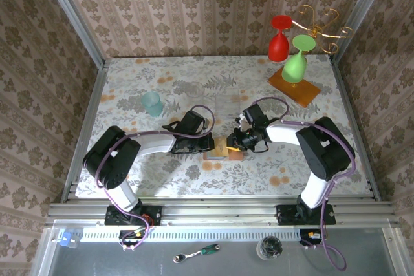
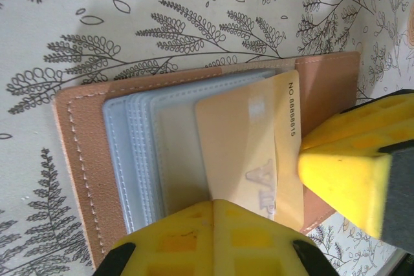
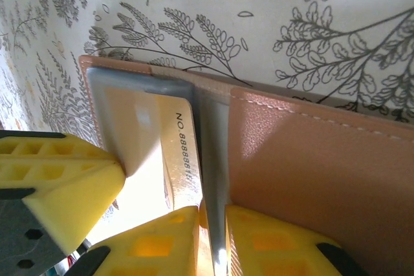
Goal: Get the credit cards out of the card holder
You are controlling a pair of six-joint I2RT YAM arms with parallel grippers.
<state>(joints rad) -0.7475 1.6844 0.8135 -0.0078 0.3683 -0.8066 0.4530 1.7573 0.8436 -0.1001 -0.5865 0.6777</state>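
While the orange-tan card [image 2: 239, 153] sticks partway out of its grey-blue pocket [image 2: 136, 153], no card is free yet, so I judge the task barely begun. The card holder [image 2: 81, 159] lies open on the table [image 2: 194, 4], right under both fingertips. The left gripper [image 2: 213, 234], nearly closed, pinches the card's near end. The right gripper [image 3: 210, 240] sits narrow astride a thin edge (card or pocket panel, I cannot tell); whether another card lies deeper is hidden
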